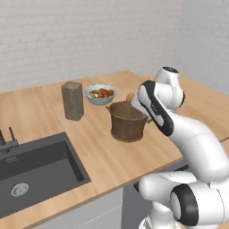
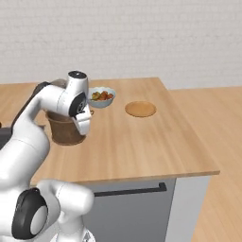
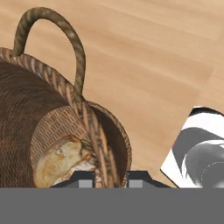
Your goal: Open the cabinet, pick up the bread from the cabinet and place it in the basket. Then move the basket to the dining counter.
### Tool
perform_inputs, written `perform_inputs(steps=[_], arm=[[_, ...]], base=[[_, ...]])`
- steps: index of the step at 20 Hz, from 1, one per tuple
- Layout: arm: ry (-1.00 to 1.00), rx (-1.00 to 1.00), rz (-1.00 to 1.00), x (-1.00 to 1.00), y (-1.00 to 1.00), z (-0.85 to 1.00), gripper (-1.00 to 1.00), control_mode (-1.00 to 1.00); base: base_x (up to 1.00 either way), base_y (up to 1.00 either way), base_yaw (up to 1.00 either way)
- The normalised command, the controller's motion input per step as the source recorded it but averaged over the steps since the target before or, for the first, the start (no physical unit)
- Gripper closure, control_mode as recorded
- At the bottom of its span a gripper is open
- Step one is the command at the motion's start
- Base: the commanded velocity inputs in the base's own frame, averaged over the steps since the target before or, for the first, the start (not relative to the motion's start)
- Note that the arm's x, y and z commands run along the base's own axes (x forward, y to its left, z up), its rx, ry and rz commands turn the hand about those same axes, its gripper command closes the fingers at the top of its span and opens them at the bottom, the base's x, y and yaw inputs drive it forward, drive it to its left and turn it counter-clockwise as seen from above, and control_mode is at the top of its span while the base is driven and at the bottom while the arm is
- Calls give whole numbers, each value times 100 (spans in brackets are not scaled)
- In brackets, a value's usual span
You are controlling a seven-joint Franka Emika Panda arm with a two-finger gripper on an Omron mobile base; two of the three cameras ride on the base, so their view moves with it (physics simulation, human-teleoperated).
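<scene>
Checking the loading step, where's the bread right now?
In the hand view, the bread lies inside the basket, low by its wall, just left of the gripper.

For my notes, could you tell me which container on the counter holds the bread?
The brown woven basket, with the bread inside; the pale blue bowl holds fruit.

Kitchen: wooden counter with inset sink (faucet too).

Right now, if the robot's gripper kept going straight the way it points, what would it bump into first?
The gripper is shut on the dark brown woven basket's rim. Straight on, it would probably press further into that rim, with the golden-brown bread roll inside just beside.
</scene>
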Motion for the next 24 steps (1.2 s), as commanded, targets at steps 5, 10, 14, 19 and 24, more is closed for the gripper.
perform_inputs(steps=[5, 10, 14, 19, 24], arm=[[-5, 0, 3, 100, 6, -54, 100, -100], [0, 0, 1, 100, 0, -36, 100, -100], [0, -5, 1, 97, 4, -62, 100, -100], [5, -2, 3, 93, 8, -44, 100, -100], [5, 0, 8, 50, 0, -55, 100, -100]], base=[[0, 0, 0], [0, 0, 0], [0, 0, 0], [0, 0, 0], [0, 0, 0]])
